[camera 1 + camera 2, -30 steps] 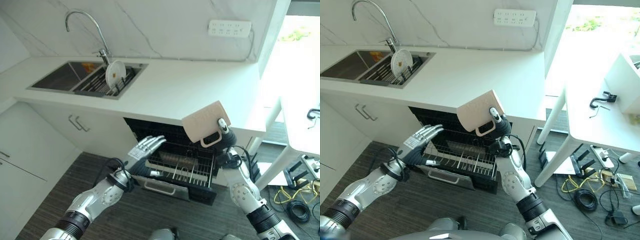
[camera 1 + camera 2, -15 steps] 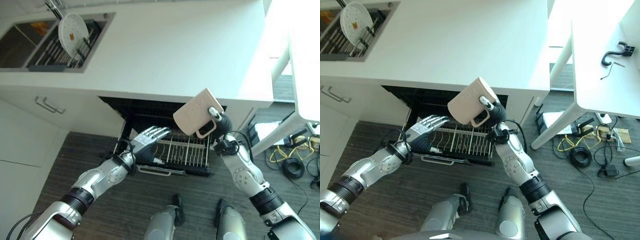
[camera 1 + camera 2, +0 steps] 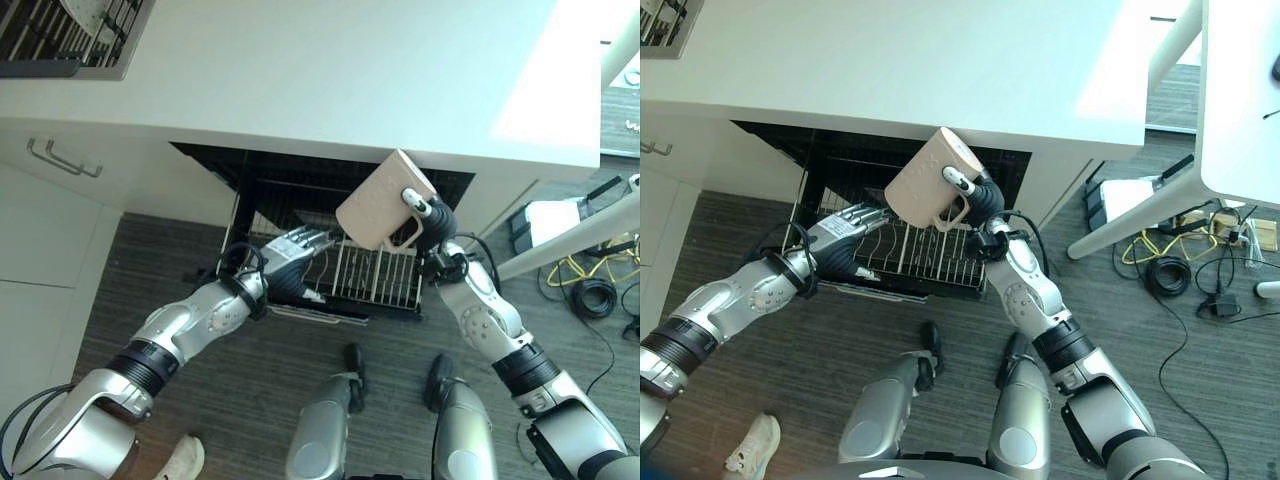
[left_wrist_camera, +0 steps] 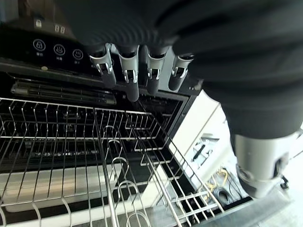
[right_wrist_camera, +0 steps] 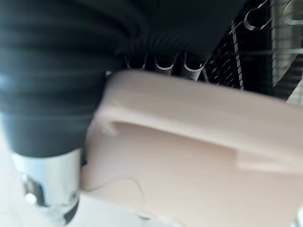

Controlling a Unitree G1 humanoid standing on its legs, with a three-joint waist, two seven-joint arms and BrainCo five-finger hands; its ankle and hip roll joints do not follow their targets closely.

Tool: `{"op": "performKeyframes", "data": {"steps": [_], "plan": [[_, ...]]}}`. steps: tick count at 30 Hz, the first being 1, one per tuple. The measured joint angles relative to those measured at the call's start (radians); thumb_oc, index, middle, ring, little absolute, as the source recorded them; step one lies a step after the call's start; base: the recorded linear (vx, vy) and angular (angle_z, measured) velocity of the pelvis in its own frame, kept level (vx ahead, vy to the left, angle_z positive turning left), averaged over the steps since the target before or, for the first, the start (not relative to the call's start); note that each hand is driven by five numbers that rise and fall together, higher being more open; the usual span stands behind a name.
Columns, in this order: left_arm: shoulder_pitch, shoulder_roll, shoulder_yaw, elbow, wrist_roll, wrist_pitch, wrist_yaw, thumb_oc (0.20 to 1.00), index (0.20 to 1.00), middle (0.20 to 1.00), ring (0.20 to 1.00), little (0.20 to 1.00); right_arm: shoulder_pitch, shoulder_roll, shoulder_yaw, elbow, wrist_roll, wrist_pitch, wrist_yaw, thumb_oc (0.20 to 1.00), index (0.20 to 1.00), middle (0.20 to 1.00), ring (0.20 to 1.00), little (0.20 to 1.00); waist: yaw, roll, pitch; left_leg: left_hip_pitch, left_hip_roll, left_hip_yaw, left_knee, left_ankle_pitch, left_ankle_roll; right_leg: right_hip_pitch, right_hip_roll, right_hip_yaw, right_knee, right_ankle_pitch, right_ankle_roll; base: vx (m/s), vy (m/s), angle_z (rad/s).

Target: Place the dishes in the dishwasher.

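Since earlier: camera has tipped further down, so the sink has slid to the upper corner; against the counter, the mug now hangs lower, in front of the dishwasher opening rather than level with the countertop edge, and the left hand has sunk closer to the rack.
Task's thing: pale beige ceramic mug with a squared handle (image 3: 378, 203), held in the air above the pulled-out wire rack (image 3: 375, 285), not touching it.
Right hand (image 3: 428, 217): fingers curled round the mug's body, thumb on top; the right wrist view shows the mug body lying against the fingers.
Left hand (image 3: 292, 262): fingers straight and slightly apart, empty, hovering above the rack's left part.
Rack: bare tines, the black dishwasher cavity (image 3: 300, 175) open behind it under the white countertop (image 3: 330, 70).
Doing it well: I judge the mug should be turned mouth-down and lowered between tine rows, clear of the left fingers.
Risk: a body-only grip could let the mug tilt; ease down slowly and let go only once it sits.
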Motion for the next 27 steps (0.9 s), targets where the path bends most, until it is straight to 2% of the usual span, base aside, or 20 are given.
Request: {"op": "performKeyframes", "data": {"steps": [4, 10, 13, 18, 27], "plan": [[0.001, 0.004, 0.001, -0.017, -0.035, -0.005, -0.063, 1.000, 1.000, 1.000, 1.000, 1.000, 0.000, 0.000, 0.005, 0.005, -0.003, 0.001, 0.005, 0.200, 0.200, 0.200, 0.200, 0.200, 0.000, 0.000, 0.000, 0.008, -0.001, -0.011, 0.000, 0.000, 0.000, 0.016, 0.000, -0.003, -0.002, 0.000, 0.000, -0.02, 0.003, 0.07], [0.031, 0.023, 0.003, -0.038, -0.035, -0.024, -0.137, 1.000, 1.000, 1.000, 1.000, 1.000, 0.002, -0.003, 0.031, 0.058, -0.089, 0.019, 0.011, 0.200, 0.200, 0.200, 0.200, 0.200, 0.013, 0.001, -0.001, 0.024, -0.001, -0.020, -0.002, 0.010, -0.003, 0.039, -0.003, -0.010, -0.005, 0.000, 0.000, 0.00, -0.008, 0.05], [0.037, 0.029, 0.000, -0.067, -0.037, -0.028, -0.181, 1.000, 1.000, 1.000, 1.000, 1.000, -0.003, -0.031, 0.032, 0.133, -0.132, 0.047, 0.013, 0.200, 0.200, 0.200, 0.200, 0.200, 0.031, 0.001, -0.001, 0.017, -0.003, -0.031, -0.018, 0.031, -0.011, 0.029, -0.006, -0.018, -0.003, 0.000, -0.001, -0.04, -0.040, 0.12], [0.028, 0.098, -0.034, -0.123, -0.078, -0.028, -0.293, 1.000, 1.000, 1.000, 1.000, 1.000, -0.059, -0.104, 0.034, 0.262, -0.194, 0.092, 0.051, 0.200, 0.200, 0.200, 0.200, 0.200, 0.058, 0.003, 0.000, -0.029, 0.001, -0.049, -0.035, 0.065, -0.016, -0.015, -0.001, -0.039, 0.002, 0.009, -0.015, -0.02, -0.014, 0.08], [-0.047, 0.098, -0.128, -0.097, -0.100, -0.005, -0.308, 1.000, 1.000, 1.000, 1.000, 1.000, -0.213, -0.100, 0.043, 0.414, -0.275, 0.099, 0.058, 0.200, 0.200, 0.200, 0.200, 0.200, 0.066, 0.021, 0.009, -0.047, -0.006, -0.069, -0.035, 0.068, -0.014, -0.017, -0.006, -0.058, 0.001, 0.010, -0.016, 0.00, 0.022, 0.05]]}}
